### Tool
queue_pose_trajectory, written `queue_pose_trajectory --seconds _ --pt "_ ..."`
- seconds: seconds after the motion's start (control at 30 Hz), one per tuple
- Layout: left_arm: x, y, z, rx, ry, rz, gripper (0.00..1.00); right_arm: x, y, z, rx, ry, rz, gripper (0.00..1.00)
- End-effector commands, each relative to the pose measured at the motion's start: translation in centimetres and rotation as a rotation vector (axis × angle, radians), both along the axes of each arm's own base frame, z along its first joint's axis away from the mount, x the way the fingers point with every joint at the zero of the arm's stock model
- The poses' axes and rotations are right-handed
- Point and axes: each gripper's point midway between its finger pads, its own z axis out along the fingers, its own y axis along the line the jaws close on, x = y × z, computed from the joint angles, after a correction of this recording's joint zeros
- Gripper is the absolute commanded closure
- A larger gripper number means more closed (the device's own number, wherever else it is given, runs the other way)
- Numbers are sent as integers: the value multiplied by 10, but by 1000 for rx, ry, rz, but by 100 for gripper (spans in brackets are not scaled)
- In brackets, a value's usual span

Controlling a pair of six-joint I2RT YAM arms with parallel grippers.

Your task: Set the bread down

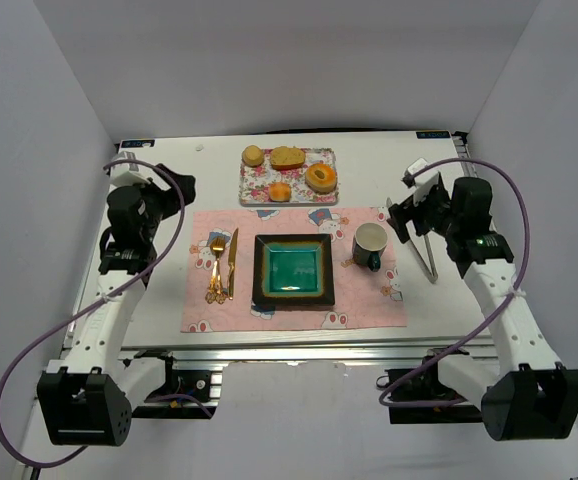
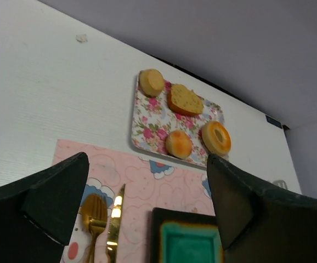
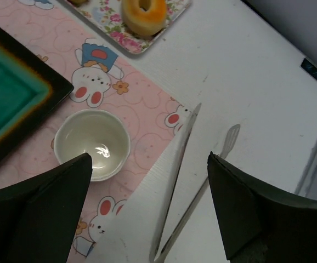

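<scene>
Resting on its tray [image 2: 147,123], bread [image 2: 185,100] lies beyond the left claw [image 2: 147,175].

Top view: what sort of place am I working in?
Likely a lab mock-up of a dining table: a placemat with plate, cutlery and cup, a tray of bread, all inside plain white walls.

Left arm [image 1: 104,315]: climbs from its base at the near edge, with the wrist raised behind the gripper.
Left gripper [image 2: 147,183]: jaws wide apart and empty, its dark fingers [image 2: 54,200] aimed forward and slightly down.
Right arm [image 1: 504,310]: climbs the same way, with the elbow below and behind the gripper.
Right gripper [image 3: 147,186]: jaws wide apart and empty, tilted downward and turned inward.
</scene>
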Motion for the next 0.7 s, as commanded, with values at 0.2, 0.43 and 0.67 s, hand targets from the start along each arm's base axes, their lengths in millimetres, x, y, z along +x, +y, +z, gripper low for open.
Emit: queue_pose_trajectory --seconds 0.2,0.43,0.67 --pt "-5 -67 -27 -3 97 -244 41 23 -37 -51 109 323 -157 75" --pt "-3 -73 -46 9 156 -237 32 28 -62 -104 22 410 -275 10" --pt "-4 -69 -56 22 174 -217 9 37 -83 -156 -51 466 -370 11"
